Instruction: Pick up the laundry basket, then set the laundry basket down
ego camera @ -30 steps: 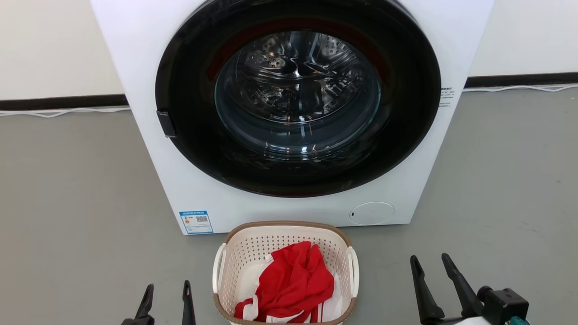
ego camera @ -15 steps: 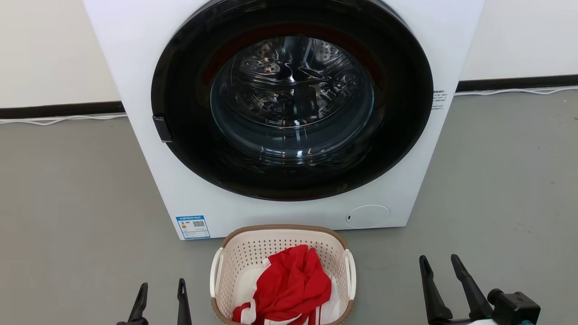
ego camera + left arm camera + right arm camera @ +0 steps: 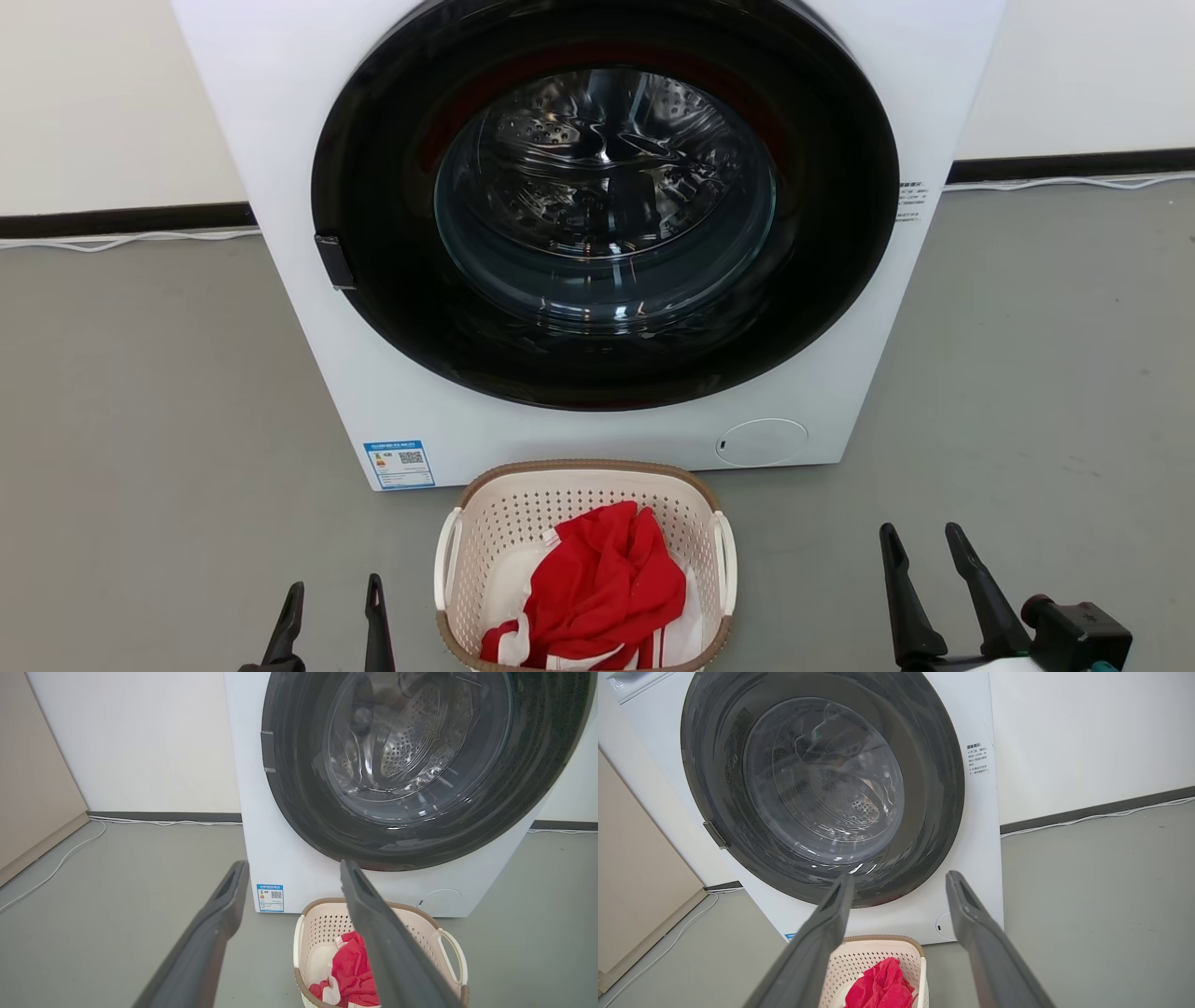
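The laundry basket (image 3: 485, 523) stands on the grey floor just in front of the washing machine, cream and perforated with a brown rim and white side handles. A red and white garment (image 3: 607, 583) lies bunched inside it. My left gripper (image 3: 335, 588) is open, low on the basket's left, apart from its handle. To the right my right gripper (image 3: 920, 532) is open and farther from the basket. In the left wrist view the basket is low and partly behind the right finger. The right gripper (image 3: 900, 877) points at the machine, with the basket (image 3: 878, 956) low in that view.
The white washing machine (image 3: 822, 373) with its round dark glass door (image 3: 607, 205) shut rises right behind the basket. A white cable (image 3: 121, 241) runs along the dark skirting. A beige panel (image 3: 32, 788) stands at the far left. Grey floor (image 3: 1046, 373) lies open on both sides.
The head view has shifted slightly. The right gripper has drifted a little to the right, away from the basket. Both grippers stay open and the basket has not moved.
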{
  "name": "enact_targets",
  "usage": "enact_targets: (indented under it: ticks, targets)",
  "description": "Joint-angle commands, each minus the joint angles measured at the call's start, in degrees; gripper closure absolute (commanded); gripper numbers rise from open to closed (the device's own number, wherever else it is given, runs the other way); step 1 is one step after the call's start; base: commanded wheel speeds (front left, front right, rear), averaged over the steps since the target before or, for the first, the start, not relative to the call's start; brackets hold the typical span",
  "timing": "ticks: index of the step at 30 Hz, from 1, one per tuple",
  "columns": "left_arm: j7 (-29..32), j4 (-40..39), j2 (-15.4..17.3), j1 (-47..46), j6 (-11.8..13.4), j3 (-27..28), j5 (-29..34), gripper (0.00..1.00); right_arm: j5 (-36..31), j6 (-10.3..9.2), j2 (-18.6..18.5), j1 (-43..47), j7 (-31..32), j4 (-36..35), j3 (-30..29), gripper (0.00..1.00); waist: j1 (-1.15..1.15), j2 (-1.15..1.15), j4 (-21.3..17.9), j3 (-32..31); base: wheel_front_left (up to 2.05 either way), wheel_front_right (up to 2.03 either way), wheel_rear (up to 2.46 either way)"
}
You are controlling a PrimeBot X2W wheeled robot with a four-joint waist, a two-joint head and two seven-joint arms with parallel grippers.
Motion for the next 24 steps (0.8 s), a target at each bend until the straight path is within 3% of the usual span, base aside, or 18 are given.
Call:
enact_targets:
  ticks: [1, 5, 6, 11, 17, 24]
  targets:
    - [-0.36, -1.7, -0.05, -1.51, 0.03, 1.94, 0.9, 0.0, 0.16, 0.36, -0.19, -0.97, -0.69, -1.91, 1.28, 0.0, 0.0, 0.0, 0.01, 0.05, 0.0, 0.0, 0.0]
    - [-0.36, -1.91, -0.13, -1.71, -0.04, 2.11, 1.12, 0.0, 0.13, 0.36, -0.19, -1.09, -0.69, -2.03, 1.1, 0.0, 0.0, 0.0, 0.08, 0.2, 0.0, 0.0, 0.0]
    - [0.0, -0.24, -0.1, 0.0, -0.04, 0.2, 0.3, 1.0, 0.01, 0.0, 0.0, -0.01, 0.0, -0.12, -0.23, 1.0, 0.0, 0.0, 0.08, 0.21, 0.0, 0.0, 0.0]
    - [0.04, 3.54, -0.68, 0.11, -0.05, -0.13, -0.1, 1.0, 0.1, -0.05, 0.06, 1.11, 0.18, 3.22, -0.16, 1.0, 0.0, 0.0, 0.08, 0.25, 0.0, 0.0, 0.0]
    - [0.99, 3.63, -0.53, -0.7, -0.95, 0.29, -5.0, 1.0, 4.61, -0.03, -0.1, 0.56, 1.16, 2.94, -0.33, 1.0, 0.13, 0.0, 0.06, 0.21, 0.0, 0.0, 0.0]
    - [1.84, 4.03, -0.4, -1.63, -1.77, 0.67, -9.18, 1.0, 8.46, -0.01, -0.24, -0.08, 2.02, 2.91, -0.5, 1.0, 0.01, 0.0, 0.05, 0.42, 0.0, 0.0, 0.0]
